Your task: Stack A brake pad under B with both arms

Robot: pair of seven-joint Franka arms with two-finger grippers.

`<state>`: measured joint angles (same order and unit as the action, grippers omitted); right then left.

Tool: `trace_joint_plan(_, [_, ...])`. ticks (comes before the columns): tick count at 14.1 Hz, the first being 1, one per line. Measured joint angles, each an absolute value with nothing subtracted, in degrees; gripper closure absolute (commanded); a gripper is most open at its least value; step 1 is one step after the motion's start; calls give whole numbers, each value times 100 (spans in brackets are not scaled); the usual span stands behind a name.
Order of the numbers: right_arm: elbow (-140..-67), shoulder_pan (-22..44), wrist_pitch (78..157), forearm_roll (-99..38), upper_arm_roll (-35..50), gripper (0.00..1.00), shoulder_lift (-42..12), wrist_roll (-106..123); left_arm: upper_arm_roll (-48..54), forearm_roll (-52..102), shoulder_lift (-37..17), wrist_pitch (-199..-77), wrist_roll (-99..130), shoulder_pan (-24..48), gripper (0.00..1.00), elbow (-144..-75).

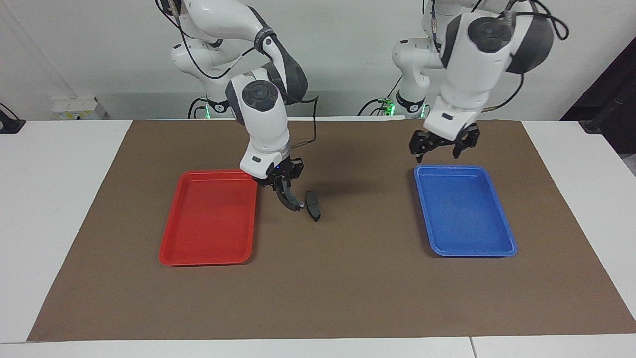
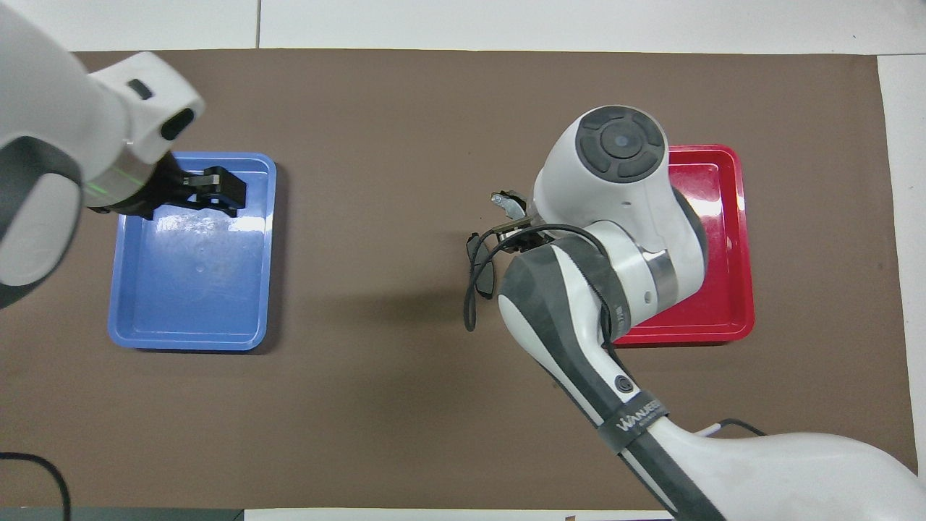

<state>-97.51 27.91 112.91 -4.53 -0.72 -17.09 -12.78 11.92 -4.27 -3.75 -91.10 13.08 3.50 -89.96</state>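
Gripping the curved piece B (image 1: 288, 198), the right gripper (image 1: 284, 188) hangs over the mat between the red tray (image 1: 208, 248) and the A brake pad (image 1: 312, 205), which lies flat mid-table. The left gripper (image 1: 442, 146) hovers released above the blue tray's (image 1: 472, 248) rim. Both parts look rigid, dense and thin; B seems best pinched mid-span so it settles level on the pad
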Motion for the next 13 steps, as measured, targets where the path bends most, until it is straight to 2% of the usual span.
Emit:
trace_joint_plan(4, [-9762,3227,11880,-484,-72,100,-2264,-1830,948,-172,225,-9116,557,-131,0,-9503])
trace_joint_plan(13, [-10051,3261,12365,-483,-102,100,-2416,-1862,995,-137,278,-9185,557,-118,1,-9756])
